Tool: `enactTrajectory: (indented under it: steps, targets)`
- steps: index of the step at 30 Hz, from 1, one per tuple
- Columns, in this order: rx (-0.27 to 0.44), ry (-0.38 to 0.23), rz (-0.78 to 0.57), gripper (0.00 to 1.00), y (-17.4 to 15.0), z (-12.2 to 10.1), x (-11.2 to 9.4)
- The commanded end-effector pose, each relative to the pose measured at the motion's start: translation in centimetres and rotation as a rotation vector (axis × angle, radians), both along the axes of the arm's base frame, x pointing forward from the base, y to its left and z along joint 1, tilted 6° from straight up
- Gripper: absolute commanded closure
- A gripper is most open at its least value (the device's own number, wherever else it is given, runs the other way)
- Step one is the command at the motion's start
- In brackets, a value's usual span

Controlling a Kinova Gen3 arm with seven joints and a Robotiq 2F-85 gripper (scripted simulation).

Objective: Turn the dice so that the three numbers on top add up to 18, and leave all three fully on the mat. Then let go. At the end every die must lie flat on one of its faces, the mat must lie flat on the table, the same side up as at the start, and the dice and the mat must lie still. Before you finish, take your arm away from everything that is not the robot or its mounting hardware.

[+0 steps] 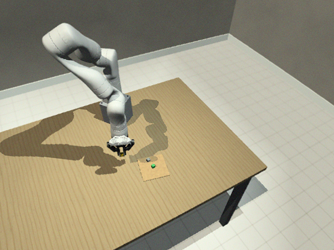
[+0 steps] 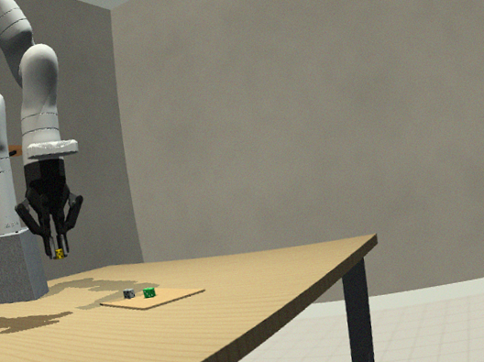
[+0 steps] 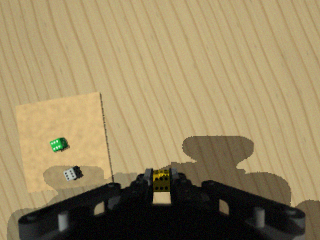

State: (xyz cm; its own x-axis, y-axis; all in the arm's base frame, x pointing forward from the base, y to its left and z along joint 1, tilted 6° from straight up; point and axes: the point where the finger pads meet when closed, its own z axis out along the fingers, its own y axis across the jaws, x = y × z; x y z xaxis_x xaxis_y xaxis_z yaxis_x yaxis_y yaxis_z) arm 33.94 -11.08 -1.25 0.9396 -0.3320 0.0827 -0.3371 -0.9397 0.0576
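I'm carrying the yellow die (image 3: 161, 180) clamped in the pincer (image 2: 57, 250), high above the tabletop (image 1: 59, 192) beside the mat (image 1: 156, 173). Next I'm probably lowering it there, six up, near the other dice.

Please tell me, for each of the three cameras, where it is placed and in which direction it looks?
Top: high above a table corner, looking down at the table, arm and mat.
Exterior: near table height, looking across at the gripper and its yellow die.
Wrist: on the gripper, looking down past the fingers.
All three share the yellow die, green die and white die.
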Motion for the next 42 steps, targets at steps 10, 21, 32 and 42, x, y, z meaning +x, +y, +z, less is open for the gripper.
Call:
enactTrajectory:
  steps: [10,21,32,42]
  targets:
    - [-0.009,-0.004,0.044,0.89,0.9,0.0,1.7]
    - [-0.030,0.019,0.342,0.89,11.1,0.0,10.8]
    - [-0.026,0.033,0.407,0.89,14.0,0.1,12.0]
    - [-0.026,0.033,0.407,0.89,14.0,0.1,12.0]
